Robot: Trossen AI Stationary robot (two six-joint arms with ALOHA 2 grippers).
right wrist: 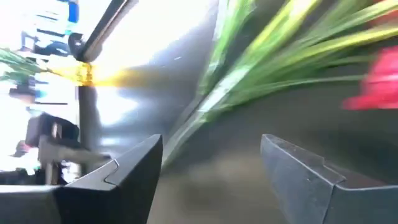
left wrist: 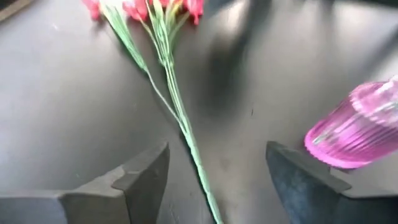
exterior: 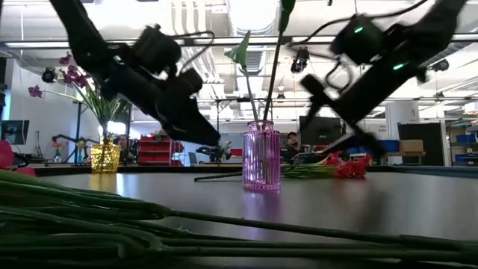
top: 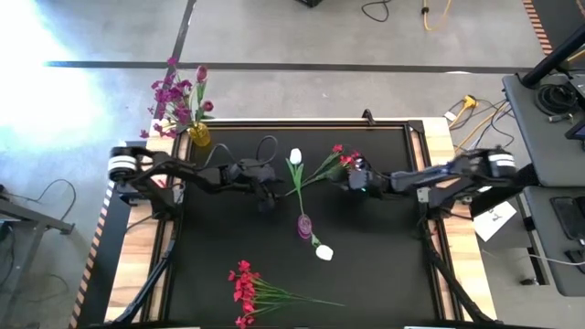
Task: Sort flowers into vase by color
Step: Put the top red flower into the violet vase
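**Both arms near the pink vase, neither holding a stem**

Closest to the low camera: a bundle of green stems lying flat across the foreground. From above I read these as the red-pink bunch (top: 245, 283) at the near edge of the tabletop, heads toward the left side, stems running right.

Pink vase (top: 304, 226) stands upright mid-table. It holds white tulips: one leans toward the far edge (top: 295, 157), one droops toward the near edge (top: 324, 252). Their long axes splay apart, probably because the vase mouth is wide for thin stems.

Yellow vase (top: 199, 136) at the far left corner carries the purple sprays (top: 174, 99), standing up and fanned. That colour looks sorted.

Left gripper (top: 268, 195) hovers left of the pink vase, fingers apart, nothing between them. Its wrist camera looks down a red-pink stem (left wrist: 177, 106) lying on the table.

Right gripper (top: 352, 176) sits at a second red-pink cluster (top: 340, 160) near the far edge, stem (top: 318, 173) angled toward the pink vase. Fingers spread, empty. I judge it is lining up across the stem for a pinch.
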